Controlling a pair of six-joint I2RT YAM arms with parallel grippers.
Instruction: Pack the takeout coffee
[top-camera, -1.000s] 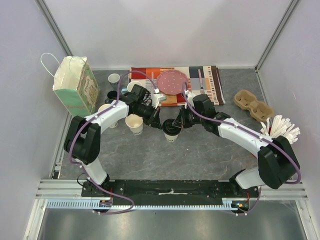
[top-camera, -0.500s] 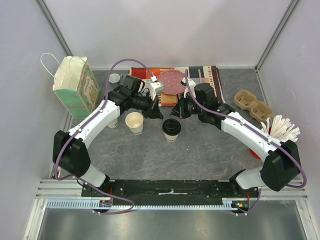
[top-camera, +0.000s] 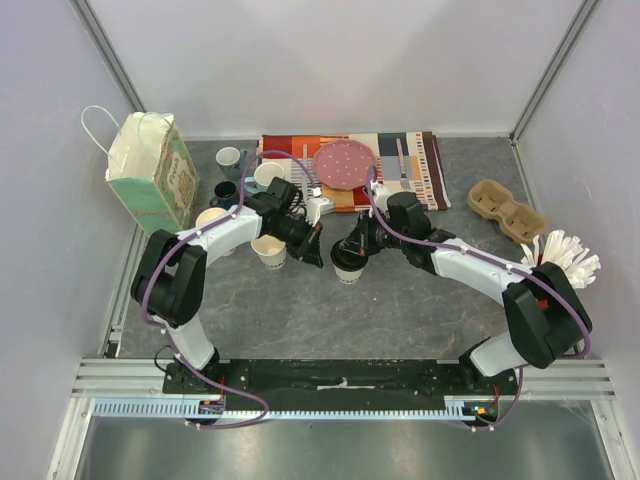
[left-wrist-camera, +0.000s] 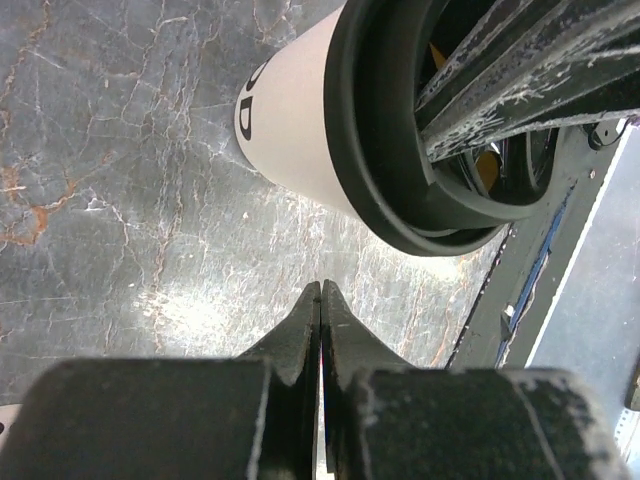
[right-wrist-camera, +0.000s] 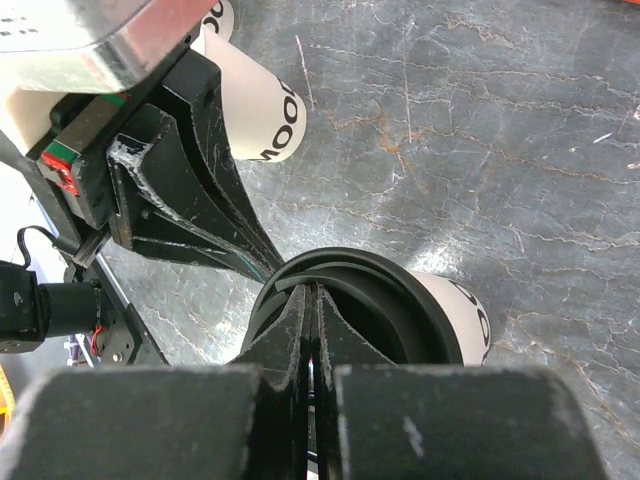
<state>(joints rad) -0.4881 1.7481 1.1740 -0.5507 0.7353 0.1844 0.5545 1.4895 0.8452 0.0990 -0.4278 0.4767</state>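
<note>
A cream paper cup with a black lid stands mid-table; its white side shows a dark print. My right gripper is shut, and its tips rest on top of the lid without holding it. My left gripper is also shut and empty, its tips low over the table just left of that cup. A second cup stands open, without a lid, to the left. A third cream cup is partly hidden behind the left arm.
A paper bag stands at the far left. A brown cup carrier lies at the right, above a bunch of white sticks. At the back are a striped cloth, a pink plate and small mugs.
Half a second ago both grippers were drawn back from the lidded cup. Both have now come back down to it, the right one onto the lid.
</note>
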